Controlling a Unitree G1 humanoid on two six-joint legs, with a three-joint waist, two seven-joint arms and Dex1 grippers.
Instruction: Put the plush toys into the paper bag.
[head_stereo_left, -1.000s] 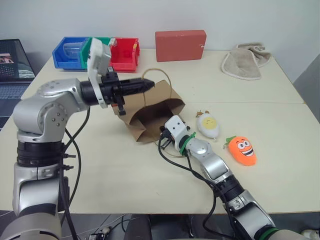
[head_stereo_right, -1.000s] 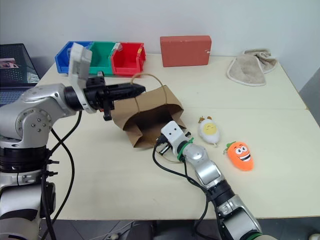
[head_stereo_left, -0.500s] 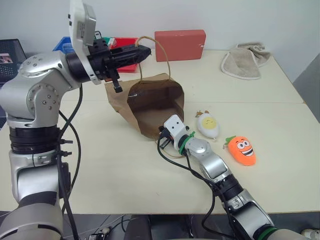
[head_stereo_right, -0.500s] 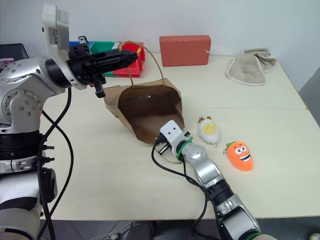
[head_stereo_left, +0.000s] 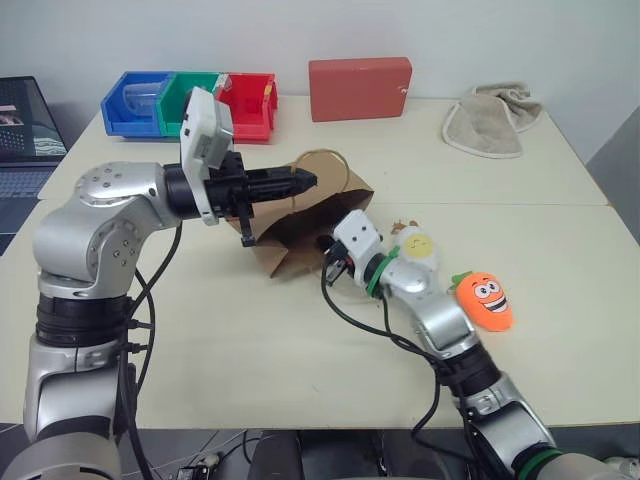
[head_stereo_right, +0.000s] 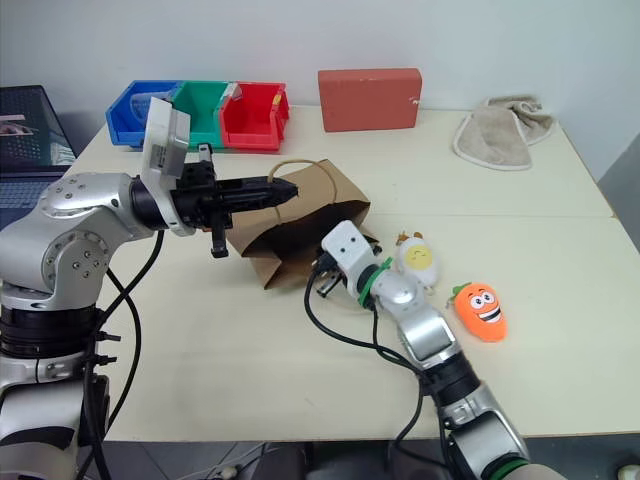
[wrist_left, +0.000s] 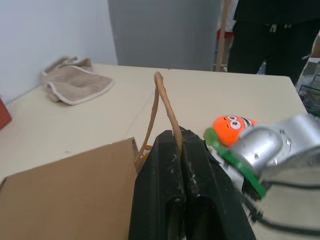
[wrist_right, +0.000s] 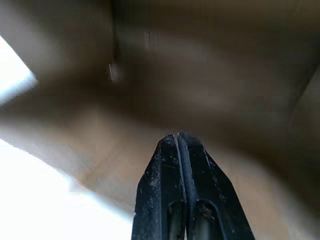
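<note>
**Desk:** What does the left arm hold?

**Photographer:** The left gripper (head_stereo_left: 305, 181), level and pointing toward the robot's right, has its two black fingers pinched on a thin twisted-paper loop handle (wrist_left: 164, 107) of the plain brown kraft paper bag (head_stereo_right: 300, 215). The wrist view shows the handle running down between the pressed-together fingers. The bag lies tipped on the pale tabletop (head_stereo_left: 250, 360), its mouth turned toward the right arm.

**Desk:** And the right arm?

**Photographer:** The right gripper (wrist_right: 178, 138) is pressed shut with nothing between its fingers. It reaches into the mouth of the bag; its wrist camera looks at the brown paper inside.

**Desk:** Where are the toys?

**Photographer:** Both are out on the table, to the right of the bag. The white egg-shaped plush with the yellow smiling yolk face (head_stereo_right: 418, 258) lies just beside the right wrist, near the bag's mouth. The orange plush carrot with a grinning face and green top (head_stereo_left: 485, 298) lies a little further right, apart from the egg.

**Desk:** Background?

**Photographer:** A red rectangular block (head_stereo_left: 360, 89) stands at the far edge, with blue, green and red plastic bins (head_stereo_left: 190, 103) to its left and a crumpled beige cloth (head_stereo_left: 492, 122) to its right.
</note>
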